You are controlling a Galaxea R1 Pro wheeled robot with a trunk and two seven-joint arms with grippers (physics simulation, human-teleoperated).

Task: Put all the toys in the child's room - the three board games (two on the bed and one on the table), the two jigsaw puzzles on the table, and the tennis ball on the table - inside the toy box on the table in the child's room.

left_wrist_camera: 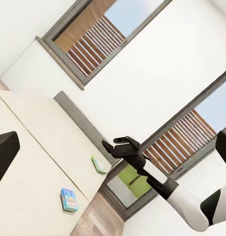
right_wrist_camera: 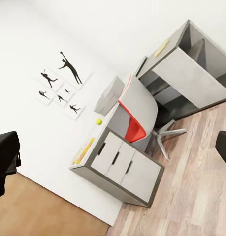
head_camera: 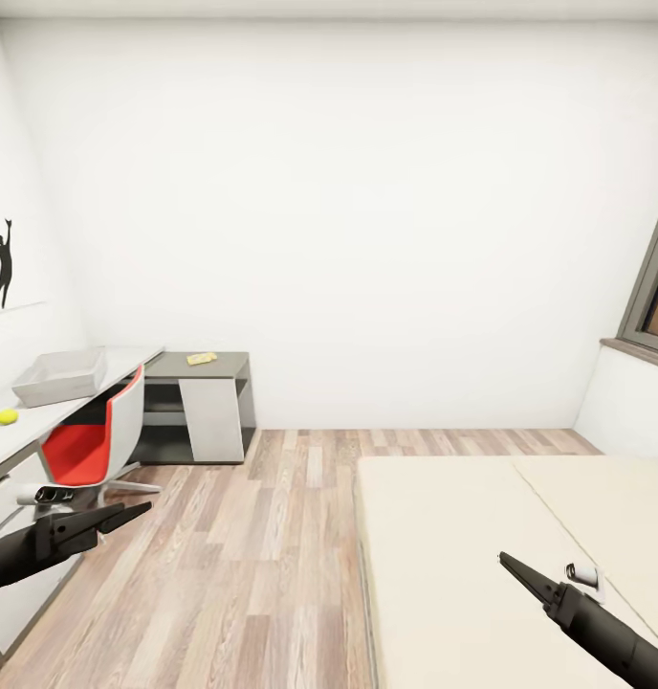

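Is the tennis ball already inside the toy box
No, the tennis ball lies on the table outside the toy box.

Two board games (left_wrist_camera: 68, 199) on the bed (head_camera: 482, 555), one tennis ball (head_camera: 8, 416), one toy box (head_camera: 59, 376).

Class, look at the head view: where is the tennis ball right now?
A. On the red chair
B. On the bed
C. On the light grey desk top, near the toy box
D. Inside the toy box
C: the tennis ball lies on the table, just outside the toy box.
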